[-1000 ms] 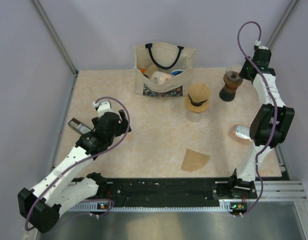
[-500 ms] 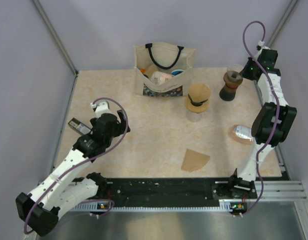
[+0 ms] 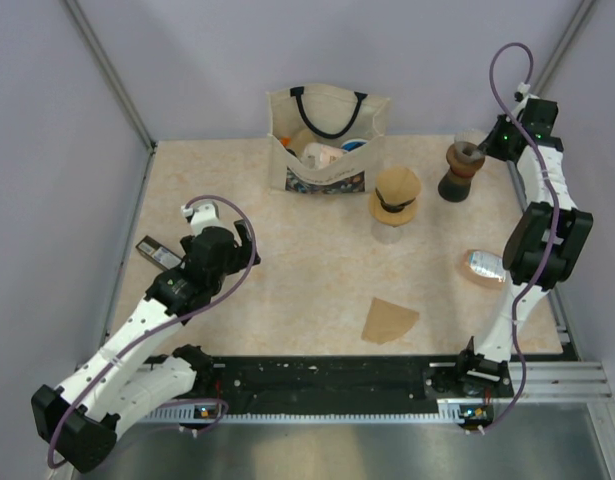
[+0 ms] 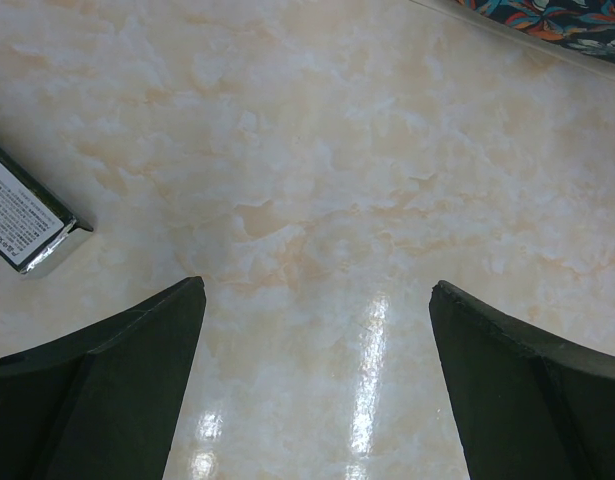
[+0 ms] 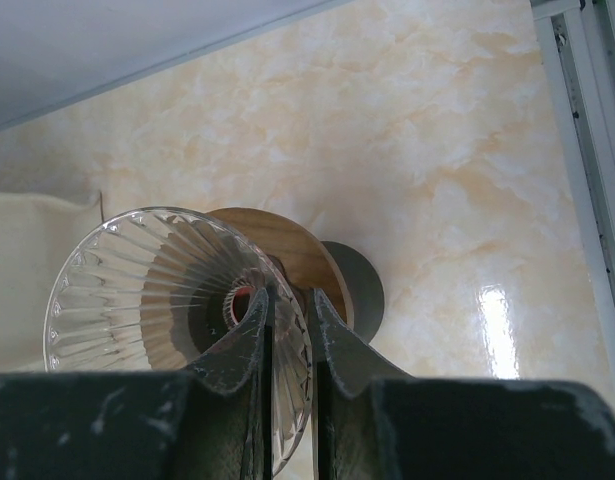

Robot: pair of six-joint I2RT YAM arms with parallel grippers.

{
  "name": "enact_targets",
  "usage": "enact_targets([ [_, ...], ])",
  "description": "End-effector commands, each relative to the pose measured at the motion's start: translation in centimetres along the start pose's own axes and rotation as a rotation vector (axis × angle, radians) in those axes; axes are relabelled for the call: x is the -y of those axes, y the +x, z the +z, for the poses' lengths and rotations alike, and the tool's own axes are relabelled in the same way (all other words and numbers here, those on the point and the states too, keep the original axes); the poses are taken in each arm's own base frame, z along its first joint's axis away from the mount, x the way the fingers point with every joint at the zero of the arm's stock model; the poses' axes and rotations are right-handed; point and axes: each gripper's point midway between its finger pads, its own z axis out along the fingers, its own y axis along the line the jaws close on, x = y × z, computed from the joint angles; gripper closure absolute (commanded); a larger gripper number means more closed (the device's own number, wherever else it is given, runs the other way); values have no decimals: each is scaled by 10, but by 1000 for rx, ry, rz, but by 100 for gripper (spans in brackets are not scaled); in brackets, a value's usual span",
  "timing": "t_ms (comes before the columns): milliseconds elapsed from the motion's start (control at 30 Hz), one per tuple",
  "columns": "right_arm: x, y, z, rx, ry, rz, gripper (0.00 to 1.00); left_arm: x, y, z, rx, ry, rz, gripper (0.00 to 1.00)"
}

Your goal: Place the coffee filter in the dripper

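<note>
The coffee filter (image 3: 389, 320), a flat light-brown paper wedge, lies on the table near the front, between the two arms and touched by neither. A small tan item with a pale label lies on its side at the right, partly hidden behind the right arm's elbow. My right gripper (image 5: 287, 300) is high at the back right, shut on the rim of a clear ribbed glass cup (image 5: 157, 290) held above the dark brown grinder (image 3: 460, 170). My left gripper (image 4: 317, 290) hangs open over bare tabletop at the left, nothing between its fingers.
A cloth tote bag (image 3: 327, 140) with items stands at the back centre. A tan cone with a dark band (image 3: 395, 195) sits on a clear glass in front of it. A small dark packet (image 3: 157, 252) lies at the left. Metal rails border the table.
The right wrist with the glass cup has shifted slightly right toward the back corner. The left arm has barely moved. The filter has not moved.
</note>
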Motion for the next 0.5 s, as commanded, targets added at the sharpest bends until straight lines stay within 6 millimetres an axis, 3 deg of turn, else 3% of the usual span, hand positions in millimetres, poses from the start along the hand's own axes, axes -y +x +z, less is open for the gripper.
enact_targets([
  [0, 87, 268, -10, -900, 296, -7, 100, 4, -8, 0, 33, 19, -8, 1],
  [167, 87, 261, -11, -886, 304, -13, 100, 3, -8, 0, 32, 13, -8, 1],
  [467, 45, 193, -7, -705, 185, -1, 100, 4, -11, -3, 42, 22, -14, 1],
])
